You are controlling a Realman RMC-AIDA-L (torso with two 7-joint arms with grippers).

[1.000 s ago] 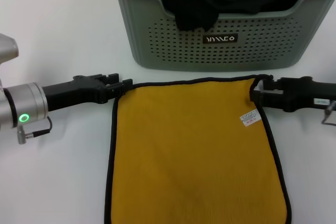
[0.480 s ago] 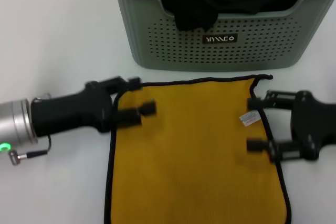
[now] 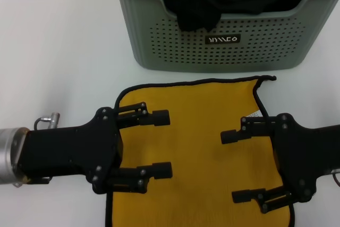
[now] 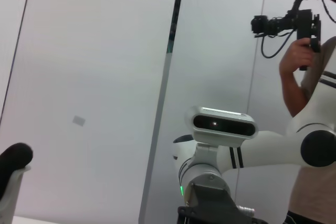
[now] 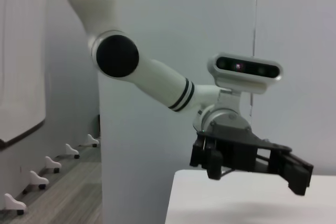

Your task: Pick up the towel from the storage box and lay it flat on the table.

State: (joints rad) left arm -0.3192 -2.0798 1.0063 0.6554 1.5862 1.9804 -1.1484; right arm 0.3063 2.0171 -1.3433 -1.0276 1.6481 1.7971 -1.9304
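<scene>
Towel (image 3: 199, 131) is spread flat, yellow face up, on table (image 3: 58, 51) at 6 o'clock of box (image 3: 223, 51). L gripper (image 3: 162, 143) & R gripper (image 3: 234, 166) are held wide, empty, above it, so cloth lies undisturbed.

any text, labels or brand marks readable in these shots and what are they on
Small black label on the front wall of the sage-green perforated plastic storage box: white stylised lettering, roughly "YAMCO", not cleanly legible.
Small white tag at the edge of the bright yellow black-edged towel: mostly hidden behind the open right gripper, unreadable.
No lettering shows on the open left gripper, the white table, or in either wrist view.
</scene>
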